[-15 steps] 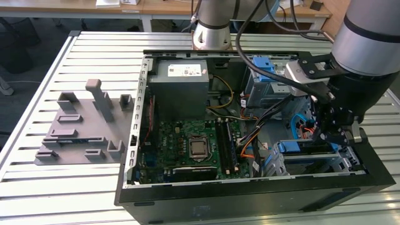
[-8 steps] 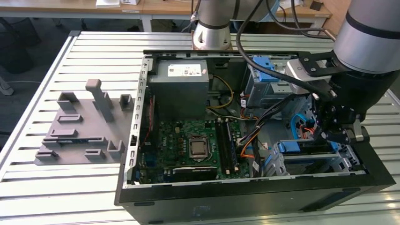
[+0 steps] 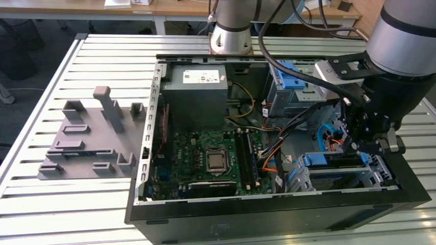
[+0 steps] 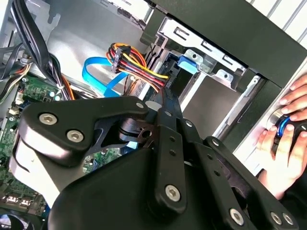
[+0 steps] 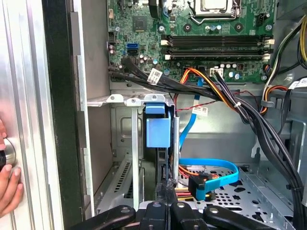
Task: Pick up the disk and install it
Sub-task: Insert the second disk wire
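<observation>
Here, going left to right in the exterior view, the grey fixture block (image 3: 92, 135) lies on the slatted table (image 3: 41, 92), then the open computer case (image 3: 272, 214). The arm reaches down at its right end, the gripper (image 3: 359, 145) closed above the disk (image 3: 334, 159), which sits edge-up in the drive cage (image 3: 303, 178). The disk's label is hidden. A hand (image 5: 7, 184) is cut off in the first wrist view.

A slatted metal table (image 3: 41, 204) of pale ribbed profiles fills the scene under even, bright light. Beyond its far edge stand light wooden desks (image 3: 75, 9) with white legs. At the exterior view's left, dark grey floor (image 3: 30, 97) lies beside the table.
</observation>
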Controlling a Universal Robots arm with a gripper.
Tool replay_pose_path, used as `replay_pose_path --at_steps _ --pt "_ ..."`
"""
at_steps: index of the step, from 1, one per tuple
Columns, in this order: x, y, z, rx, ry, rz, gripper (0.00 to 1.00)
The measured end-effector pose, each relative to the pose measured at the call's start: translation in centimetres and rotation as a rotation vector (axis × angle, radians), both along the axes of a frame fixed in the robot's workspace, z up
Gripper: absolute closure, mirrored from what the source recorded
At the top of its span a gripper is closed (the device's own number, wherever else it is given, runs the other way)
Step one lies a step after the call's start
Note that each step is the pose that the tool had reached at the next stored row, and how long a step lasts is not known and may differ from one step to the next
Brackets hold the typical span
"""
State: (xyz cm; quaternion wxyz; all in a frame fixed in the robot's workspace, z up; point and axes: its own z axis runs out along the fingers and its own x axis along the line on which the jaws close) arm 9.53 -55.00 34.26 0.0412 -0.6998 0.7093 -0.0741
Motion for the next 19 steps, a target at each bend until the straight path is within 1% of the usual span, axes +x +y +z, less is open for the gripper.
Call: replay_pose_path --at_steps 3,7,11,14,19 --pt "0.0 0.0 0.05 -0.0002 0.0082 0.0 0.89" --pt "0.01 0.0 0.14 -0.0001 0.0233 0.0 0.89" --pt "0.02 0.0 0.23 0.0001 0.0367 0.0 0.89" --pt "0.02 0.01 0.29 0.0 0.0451 0.0 0.89" --pt "0.02 0.02 0.58 0.0006 0.056 0.0 0.89"
